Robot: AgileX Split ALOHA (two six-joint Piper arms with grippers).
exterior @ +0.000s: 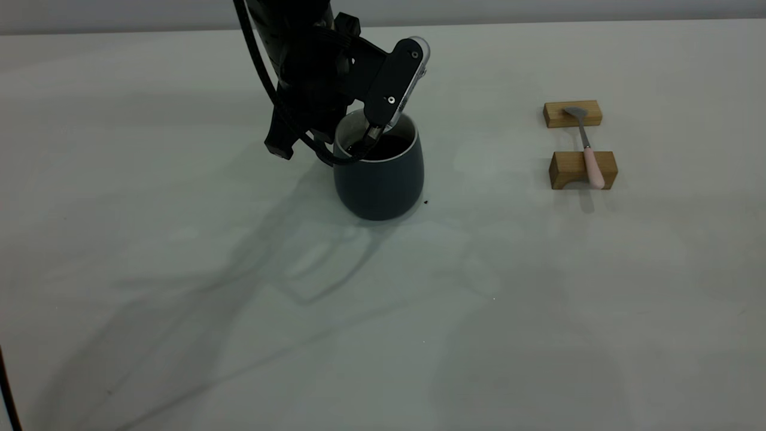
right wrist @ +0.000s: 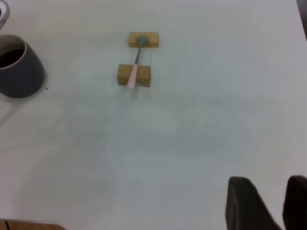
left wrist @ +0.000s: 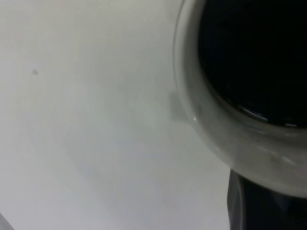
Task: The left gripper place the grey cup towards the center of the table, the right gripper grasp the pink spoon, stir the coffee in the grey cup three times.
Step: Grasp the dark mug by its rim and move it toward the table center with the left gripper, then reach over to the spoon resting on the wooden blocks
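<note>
From the exterior view, the grey cup stands near the middle of the table, with the left gripper over its rim at about ten o'clock, one finger dipping inside; whether it is pinching the wall I cannot tell. The coffee lies dark and glossy a little below the rim, so the cup is likely heavy, rigid and breakable, and best kept level and held by the wall or handle. Out at three o'clock from the cup, well apart, the pink spoon bridges two wooden blocks, bowl on the far one. In the left wrist view the pale speckled rim and black liquid fill the right side of the frame. In the right wrist view, the right gripper waits with its fingers spread, far from the spoon at roughly eleven o'clock. The spoon looks light, stiff and smooth; the raised pink handle seems the sensible place to pinch.
</note>
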